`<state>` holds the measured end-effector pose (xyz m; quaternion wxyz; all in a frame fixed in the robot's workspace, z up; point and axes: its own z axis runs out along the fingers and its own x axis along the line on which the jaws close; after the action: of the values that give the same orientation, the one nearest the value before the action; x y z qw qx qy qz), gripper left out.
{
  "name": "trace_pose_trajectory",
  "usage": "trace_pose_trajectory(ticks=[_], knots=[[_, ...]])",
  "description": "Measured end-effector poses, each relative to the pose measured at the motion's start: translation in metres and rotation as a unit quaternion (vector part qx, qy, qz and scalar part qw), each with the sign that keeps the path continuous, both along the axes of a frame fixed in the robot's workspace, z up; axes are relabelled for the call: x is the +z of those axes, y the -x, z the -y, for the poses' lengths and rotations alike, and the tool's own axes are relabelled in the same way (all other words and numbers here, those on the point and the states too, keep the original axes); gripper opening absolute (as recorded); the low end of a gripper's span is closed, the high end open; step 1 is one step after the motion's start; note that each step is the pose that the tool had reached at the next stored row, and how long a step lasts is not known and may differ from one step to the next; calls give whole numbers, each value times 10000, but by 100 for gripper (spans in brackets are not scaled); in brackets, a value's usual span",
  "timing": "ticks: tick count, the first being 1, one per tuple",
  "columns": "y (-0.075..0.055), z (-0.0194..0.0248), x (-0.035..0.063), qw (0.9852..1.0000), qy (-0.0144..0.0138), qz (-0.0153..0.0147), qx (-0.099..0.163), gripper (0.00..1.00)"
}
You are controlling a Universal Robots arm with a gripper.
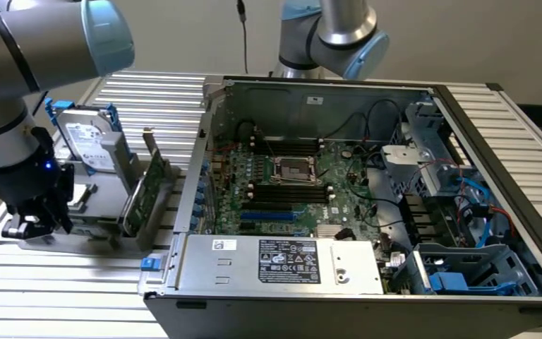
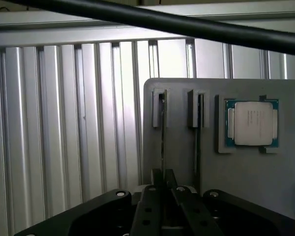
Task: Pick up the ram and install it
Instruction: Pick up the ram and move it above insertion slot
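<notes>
Wrist view: tool (image 2: 163, 176) pinched on the ram (image 2: 162, 132) slotted in the gray holder (image 2: 246, 187); processor (image 2: 253, 123) in its recess.

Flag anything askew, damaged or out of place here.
Nothing stands out. The ram stands straight in its holder slot with the tool closed on it, the processor sits square in its recess, and nothing in the open computer case looks broken.

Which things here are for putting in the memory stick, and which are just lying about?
For the job: memory stick, fingers closed on it, black slots in the computer.
Just lying about: hard drive, green card, processor chip.
</notes>
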<state>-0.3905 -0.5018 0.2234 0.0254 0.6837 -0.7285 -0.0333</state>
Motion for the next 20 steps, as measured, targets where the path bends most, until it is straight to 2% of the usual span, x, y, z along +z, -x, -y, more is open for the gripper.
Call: trace_pose_trajectory(ticks=[10, 20], knots=[[-24, -3, 403, 10000, 0, -3, -7, 14], [-213, -60, 834, 10000, 2, -3, -7, 14]])
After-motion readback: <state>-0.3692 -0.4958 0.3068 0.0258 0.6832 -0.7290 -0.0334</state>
